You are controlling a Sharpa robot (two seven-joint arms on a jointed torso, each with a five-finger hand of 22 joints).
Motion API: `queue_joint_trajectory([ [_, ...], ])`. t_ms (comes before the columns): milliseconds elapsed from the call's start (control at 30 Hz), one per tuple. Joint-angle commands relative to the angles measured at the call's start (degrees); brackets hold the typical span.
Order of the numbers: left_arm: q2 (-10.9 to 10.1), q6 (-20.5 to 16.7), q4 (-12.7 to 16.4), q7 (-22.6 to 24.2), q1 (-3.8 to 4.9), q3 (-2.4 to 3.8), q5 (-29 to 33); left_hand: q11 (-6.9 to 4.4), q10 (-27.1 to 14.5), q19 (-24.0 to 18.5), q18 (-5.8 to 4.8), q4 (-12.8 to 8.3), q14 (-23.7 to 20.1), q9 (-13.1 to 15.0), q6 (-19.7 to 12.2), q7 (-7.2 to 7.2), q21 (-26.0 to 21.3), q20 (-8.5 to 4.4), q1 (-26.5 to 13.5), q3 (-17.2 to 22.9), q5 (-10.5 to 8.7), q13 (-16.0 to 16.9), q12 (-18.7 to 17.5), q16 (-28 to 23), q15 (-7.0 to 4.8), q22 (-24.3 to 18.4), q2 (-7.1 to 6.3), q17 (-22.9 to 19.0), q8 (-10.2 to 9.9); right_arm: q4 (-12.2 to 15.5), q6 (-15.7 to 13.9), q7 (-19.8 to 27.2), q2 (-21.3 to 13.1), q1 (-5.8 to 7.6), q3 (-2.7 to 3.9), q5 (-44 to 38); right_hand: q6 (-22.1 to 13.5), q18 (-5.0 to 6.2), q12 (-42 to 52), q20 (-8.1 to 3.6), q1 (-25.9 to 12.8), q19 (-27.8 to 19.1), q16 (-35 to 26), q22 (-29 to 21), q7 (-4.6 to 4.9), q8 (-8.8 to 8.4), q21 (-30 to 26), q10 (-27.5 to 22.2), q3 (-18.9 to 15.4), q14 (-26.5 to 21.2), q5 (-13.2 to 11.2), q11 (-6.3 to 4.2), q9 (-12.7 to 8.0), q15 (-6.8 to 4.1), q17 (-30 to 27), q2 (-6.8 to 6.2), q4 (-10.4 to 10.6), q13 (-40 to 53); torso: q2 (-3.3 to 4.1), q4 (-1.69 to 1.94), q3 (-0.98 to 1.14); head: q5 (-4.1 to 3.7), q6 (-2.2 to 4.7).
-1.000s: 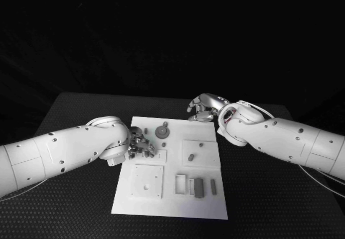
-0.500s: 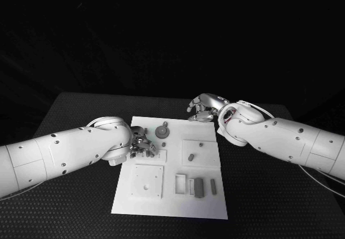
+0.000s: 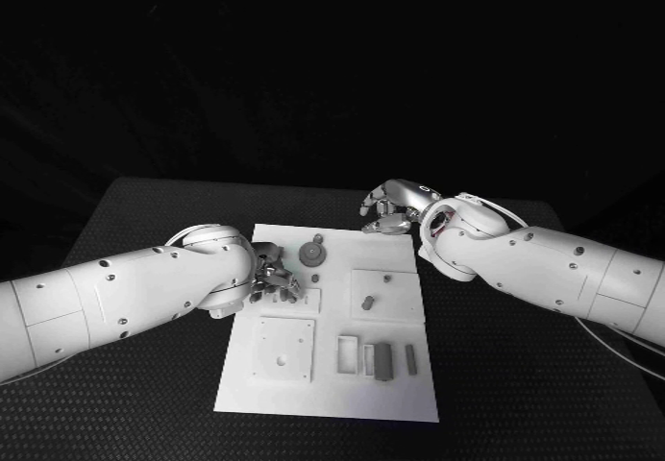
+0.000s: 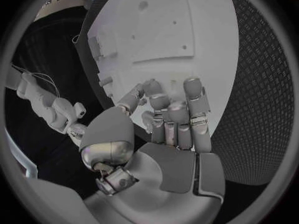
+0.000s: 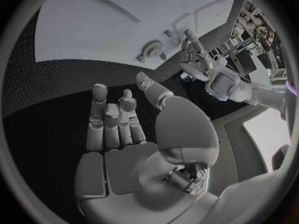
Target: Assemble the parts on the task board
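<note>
In the head view, the white task board [image 3: 332, 322] is lying in the middle of the black table [image 3: 153, 221], its long side running from near to far. The left hand [image 3: 269, 280] is hovering low over the board's left edge, fingers curled down toward a small raised block there; whether it is grasping anything cannot be told from this view. A grey gear-shaped part [image 3: 314, 254] is lying on the far part of the board, just right of that hand. A small peg-like part [image 3: 369, 303] is standing on a raised square plate on the right side, and two slim bar-shaped parts [image 3: 384, 362] are lying side by side at the near right. The right hand [image 3: 394, 208] is hanging over the table just beyond the board's far right corner, fingers loosely curled and grasping nothing. In the left wrist view, the left hand [image 4: 168, 119] is holding its fingers bent in close together over the board [image 4: 187, 30]; nothing shows plainly between them, so its state cannot be told. In the right wrist view, the right hand [image 5: 124, 129] is released, fingers apart and empty above the dark table [image 5: 37, 84], with the board [image 5: 87, 25] and the gear-shaped part [image 5: 151, 49] lying beyond the fingertips, well apart from them.
</note>
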Motion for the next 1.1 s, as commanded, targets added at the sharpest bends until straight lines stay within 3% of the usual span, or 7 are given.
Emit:
queue_joint_trajectory([
  [33,0.0,-0.4,0.2,1.1,-0.03,0.0,-1.6,0.0,-0.3,0.1,-0.01,-0.6,0.0,0.0,-0.5,-0.05,-0.1,0.04,1.0,0.0,-0.32,-0.1,-0.1,0.2,-0.29,1.0,0.04,-0.1,0.4,0.0,0.5,0.5,0.0,-0.06,0.03,-0.1,0.0,0.86,-0.2,0.1,0.1,-0.3,-0.4,0.9,0.26,-0.07,-0.4,-0.4,-0.2,0.0,0.0,0.2,-0.1,-0.25,-0.1,-0.06,-0.1,-0.1,-0.02,0.03,-0.03,-0.01,-0.06],
  [767,-0.1,-1.3,0.6,1.7,-0.04,0.04,-2.5,0.05,-0.2,0.2,-0.06,-1.7,0.1,-0.2,-0.5,-0.01,-0.2,0.12,1.8,-0.2,-0.94,-0.2,-0.1,0.3,-0.17,1.0,-0.31,-0.1,0.6,0.0,0.5,0.5,0.0,-0.19,0.03,-0.1,-0.1,0.86,-0.2,0.1,0.1,-0.3,-0.4,0.9,0.27,-0.08,-0.4,-0.4,-0.2,0.0,0.0,0.2,-0.1,-0.24,-0.1,-0.04,-0.1,-0.1,-0.01,0.01,-0.02,-0.23,-0.18],
  [1100,-0.1,-1.1,0.5,1.7,-0.04,0.04,-2.1,0.05,-0.2,0.2,-0.04,-0.9,0.1,-0.4,-0.6,0.0,-0.3,0.13,0.2,-1.2,-1.06,-0.3,-0.1,0.3,-0.18,1.0,-1.49,-0.1,0.7,-0.1,0.5,0.5,0.0,-0.21,0.03,-0.1,-0.1,0.86,-0.2,0.11,0.1,-0.3,-0.4,0.9,0.28,-0.11,-0.4,-0.4,-0.2,0.0,0.0,0.21,-0.1,-0.23,-0.1,-0.09,-0.1,-0.1,-0.01,-0.01,0.0,-0.21,-0.19],
])
